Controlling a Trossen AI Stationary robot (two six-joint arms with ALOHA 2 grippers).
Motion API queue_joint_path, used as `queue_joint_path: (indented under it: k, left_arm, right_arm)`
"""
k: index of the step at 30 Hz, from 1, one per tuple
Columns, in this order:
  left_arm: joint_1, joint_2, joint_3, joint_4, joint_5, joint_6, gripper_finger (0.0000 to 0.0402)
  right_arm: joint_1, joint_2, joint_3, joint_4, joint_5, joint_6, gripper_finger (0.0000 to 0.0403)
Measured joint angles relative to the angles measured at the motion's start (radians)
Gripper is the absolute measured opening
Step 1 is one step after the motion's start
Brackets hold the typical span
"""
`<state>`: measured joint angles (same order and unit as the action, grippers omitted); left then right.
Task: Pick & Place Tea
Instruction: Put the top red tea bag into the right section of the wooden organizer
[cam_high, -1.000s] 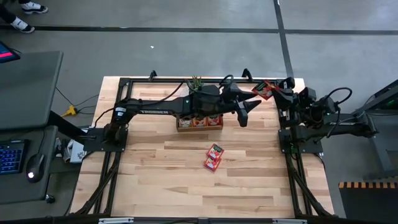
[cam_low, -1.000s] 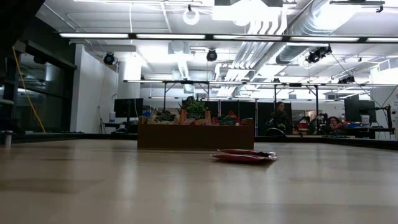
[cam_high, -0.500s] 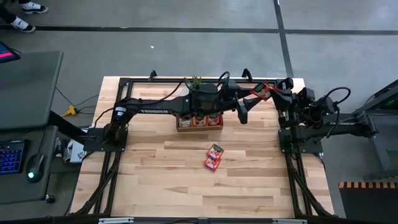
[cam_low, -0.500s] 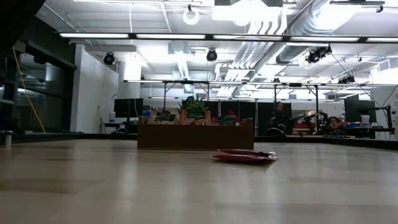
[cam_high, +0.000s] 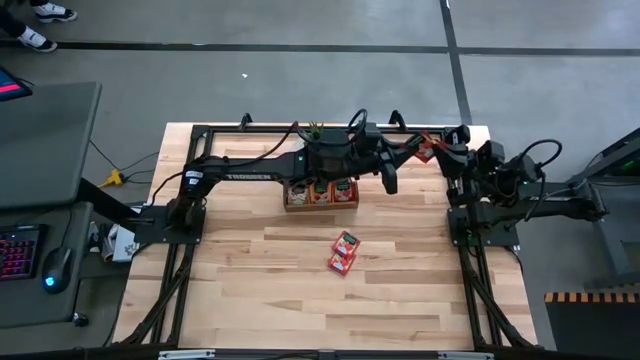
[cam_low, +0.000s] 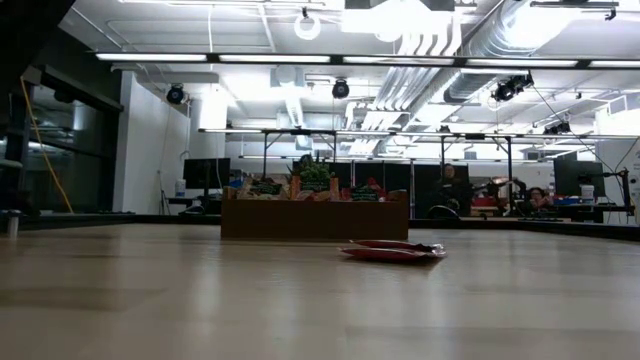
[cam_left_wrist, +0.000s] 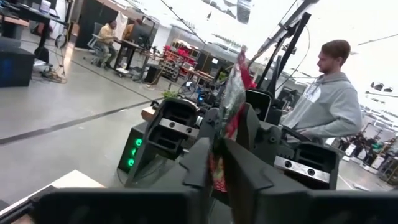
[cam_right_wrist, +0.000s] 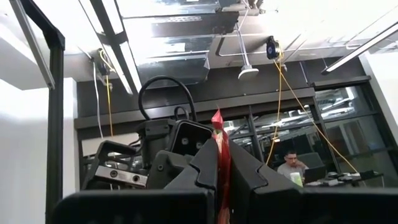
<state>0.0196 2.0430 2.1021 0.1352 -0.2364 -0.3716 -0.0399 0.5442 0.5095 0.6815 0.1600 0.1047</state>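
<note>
bench (cam_high: 250, 290): carries the tray at the far side and two loose sachets mid-surface; both arms meet above its far right corner.
tray (cam_high: 320, 200): wooden, just under the left arm's forearm; red-orange sachets stand in it. We read it as the drop target.
left gripper (cam_left_wrist: 219, 165): reaches across from the left base and sits nose to nose with the right gripper. It is narrow, and its fingers (cam_left_wrist: 198, 163) pinch the lower part of the held sachet.
right gripper (cam_right_wrist: 219, 163): near the far right corner, facing the left arm. It is narrow too, clamped on the same red foil, as far as we can tell.
held sachet (cam_high: 428, 148): in the air between the two grippers, edge-on and upright in both wrist views. It is well above the bench and to the right of the tray.
loose sachets (cam_high: 344, 252): two, touching, flat on the bench; well apart from both grippers, nearer than the tray.
step: we judge this a hand-over, right arm to left.
how to do it well: we confirm the left grip is firm before the right lets go. We open the right fully and back it straight off, so the foil doesn't twist or tear. Then the left swings to the tray and lowers the sachet edge-first into a slot.
risk: thin foil can slip if both pull at once.
</note>
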Motion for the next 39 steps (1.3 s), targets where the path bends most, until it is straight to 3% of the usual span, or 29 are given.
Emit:
queue_joint_path:
  k: [3,14,26,32,39]
  left_arm:
    - [0.000,0.000,0.000,-0.001,0.003,0.001,0.0007]
    - [0.000,-0.001,0.000,-0.060,-0.005,0.081,0.0001]
    - [0.000,-0.051,0.003,-0.378,0.014,0.141,0.0000]
    - [0.000,-0.095,0.001,-0.613,0.018,0.192,0.0000]
    - [0.000,-0.092,0.000,-0.759,0.044,0.213,0.0000]
  right_arm:
    - [0.000,0.000,0.000,0.001,0.004,0.000,0.0010]
    - [0.000,-0.003,0.000,-0.024,-0.019,0.000,0.0085]
    - [0.000,-0.063,0.004,-0.208,-0.052,0.066,0.0105]
    - [0.000,-0.005,0.195,-0.616,-0.089,0.063,0.0106]
    - [0.000,0.230,0.626,-1.191,-0.103,-0.043,0.0107]
